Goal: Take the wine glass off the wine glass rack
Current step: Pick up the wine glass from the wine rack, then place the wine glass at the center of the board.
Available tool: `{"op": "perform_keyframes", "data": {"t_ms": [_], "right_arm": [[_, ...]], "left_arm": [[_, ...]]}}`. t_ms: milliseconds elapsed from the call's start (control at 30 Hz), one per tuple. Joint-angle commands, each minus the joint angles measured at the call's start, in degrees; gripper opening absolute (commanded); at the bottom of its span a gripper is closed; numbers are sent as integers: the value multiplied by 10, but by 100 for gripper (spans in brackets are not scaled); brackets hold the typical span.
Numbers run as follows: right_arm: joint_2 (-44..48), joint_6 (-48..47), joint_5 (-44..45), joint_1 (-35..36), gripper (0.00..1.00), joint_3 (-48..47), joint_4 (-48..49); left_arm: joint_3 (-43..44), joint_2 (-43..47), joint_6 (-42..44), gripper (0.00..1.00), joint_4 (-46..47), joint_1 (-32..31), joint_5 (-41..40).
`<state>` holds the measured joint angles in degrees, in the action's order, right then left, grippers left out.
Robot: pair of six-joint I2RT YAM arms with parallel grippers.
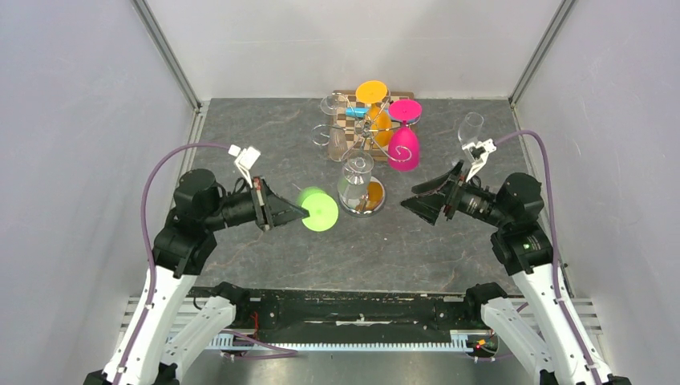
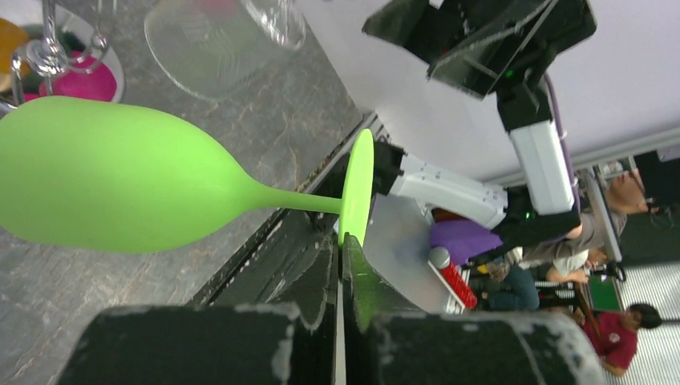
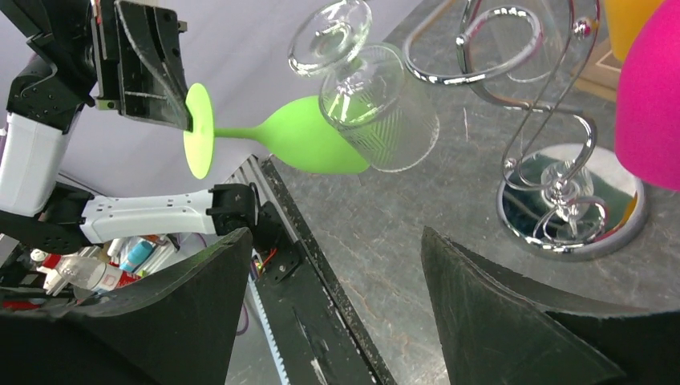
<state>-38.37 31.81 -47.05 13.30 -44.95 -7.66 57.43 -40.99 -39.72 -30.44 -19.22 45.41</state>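
My left gripper [image 1: 303, 212] is shut on the rim of the foot of a lime green wine glass [image 1: 321, 212] and holds it upside down above the table, left of the rack. In the left wrist view the fingers [image 2: 343, 245] pinch the foot edge and the green bowl [image 2: 120, 176] hangs down. The chrome wine glass rack [image 1: 362, 196] stands mid-table with clear [image 1: 357, 172], pink [image 1: 403, 148] and orange [image 1: 377, 120] glasses hanging upside down. My right gripper [image 1: 409, 204] is open and empty, right of the rack base [image 3: 569, 208], with its jaws wide apart [image 3: 333, 241].
A checkered wooden board [image 1: 350, 103] lies behind the rack. A clear glass [image 1: 471, 127] shows at the right, by the right arm's cable. Another clear glass [image 1: 333, 140] hangs on the rack's left side. Grey walls close in on both sides.
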Motion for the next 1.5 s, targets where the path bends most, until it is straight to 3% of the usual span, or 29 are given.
{"op": "perform_keyframes", "data": {"t_ms": [0,167,367,567,900,1233,1467], "right_arm": [[18,-27,-2,2,80,-5,-22],[10,-41,16,3,79,-1,-73],[17,-25,39,18,78,39,-81],[54,35,70,35,78,106,-73],[97,87,77,44,77,155,-103],[112,82,57,49,77,150,-171],[118,101,34,58,77,158,-164]], "left_arm": [[-37,23,64,2,-20,-8,51],[-69,42,72,2,-24,-62,4],[-67,15,73,2,-22,-237,-160],[-61,-6,75,2,12,-358,-282],[-10,-141,131,2,58,-581,-472],[52,-231,211,2,91,-672,-566],[73,-268,266,2,127,-687,-559]]}}
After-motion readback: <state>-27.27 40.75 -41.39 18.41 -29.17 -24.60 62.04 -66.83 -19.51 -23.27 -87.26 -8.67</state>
